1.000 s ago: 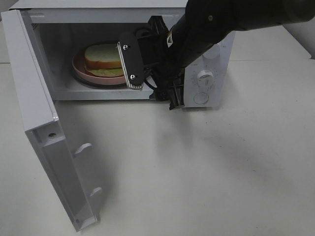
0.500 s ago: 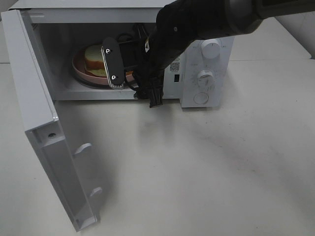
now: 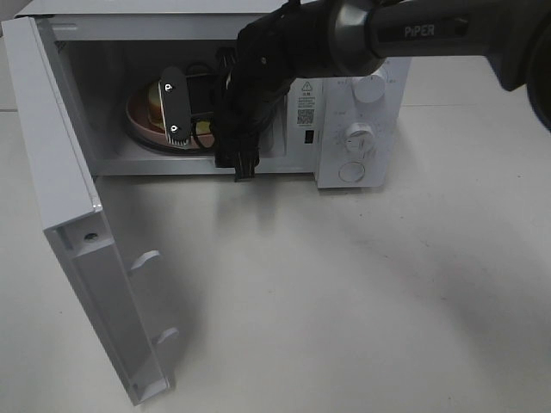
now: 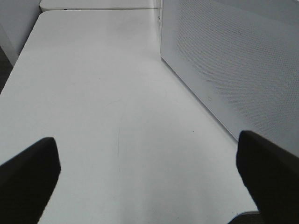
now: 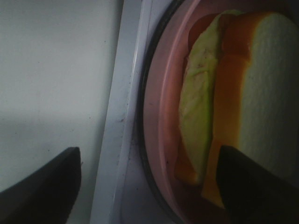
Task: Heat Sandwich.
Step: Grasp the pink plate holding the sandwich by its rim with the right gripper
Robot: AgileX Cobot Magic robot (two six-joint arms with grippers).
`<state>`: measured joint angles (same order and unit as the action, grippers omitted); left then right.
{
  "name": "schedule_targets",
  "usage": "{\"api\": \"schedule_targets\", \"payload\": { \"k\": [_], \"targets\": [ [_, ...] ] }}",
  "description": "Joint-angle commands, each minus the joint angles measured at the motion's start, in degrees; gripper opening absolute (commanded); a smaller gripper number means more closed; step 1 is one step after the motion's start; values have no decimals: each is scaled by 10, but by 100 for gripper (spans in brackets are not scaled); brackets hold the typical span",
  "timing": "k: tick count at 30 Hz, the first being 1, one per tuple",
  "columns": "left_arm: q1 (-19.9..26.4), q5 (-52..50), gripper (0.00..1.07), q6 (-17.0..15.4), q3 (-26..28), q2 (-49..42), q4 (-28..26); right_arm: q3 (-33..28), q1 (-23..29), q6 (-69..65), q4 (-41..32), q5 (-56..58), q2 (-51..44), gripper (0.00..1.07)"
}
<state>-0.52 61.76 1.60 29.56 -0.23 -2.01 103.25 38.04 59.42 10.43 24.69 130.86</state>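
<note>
The white counter (image 3: 362, 292) fills most of the exterior view, bare and pale across its near and right parts. At its far side stands a white microwave (image 3: 353, 129), its cavity facing near and its control panel with round dials on the right. The microwave door (image 3: 82, 224) is swung fully open to the left, its inner face and two latch hooks turned toward the near right.

The right arm (image 3: 413, 34), dark and marked with white lettering, comes in from the far right and reaches across the middle into the open cavity. The right gripper (image 5: 149, 186) is at the cavity's mouth with its jaws spread wide; in the wrist view one dark finger lies over the counter outside the doorsill and the other over the bread, with nothing pinched between them.

Inside the cavity, toward its left, sits a round pink plate (image 5: 161, 116) on the dark-rimmed turntable. The sandwich (image 5: 233, 88) lies on that plate, smaller than it, white bread with tan crust and a pale yellow-green filling showing at its edge. From the exterior view one gripper finger hides most of it.

The left gripper (image 4: 149, 182) hangs over bare counter beside the perforated side wall of the microwave, jaws spread wide and holding nothing.
</note>
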Motion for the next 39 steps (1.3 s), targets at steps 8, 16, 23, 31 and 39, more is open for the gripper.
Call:
{"api": "schedule_targets", "payload": {
  "k": [8,16,23,31,39],
  "targets": [
    [-2,-6,98,-3,0,-4,0,73,2,-11,5,43,46,76],
    [-2,-6,98,-3,0,-4,0,131,2,-33,14,51,84,76],
    [-2,-6,98,-3,0,-4,1,131,2,-33,25,48,85,76],
    [-2,-6,98,-3,0,-4,1,131,2,-33,7,52,96,73],
    [-2,-6,98,-3,0,-4,1,131,7,-50,7,74,97,25]
  ]
}}
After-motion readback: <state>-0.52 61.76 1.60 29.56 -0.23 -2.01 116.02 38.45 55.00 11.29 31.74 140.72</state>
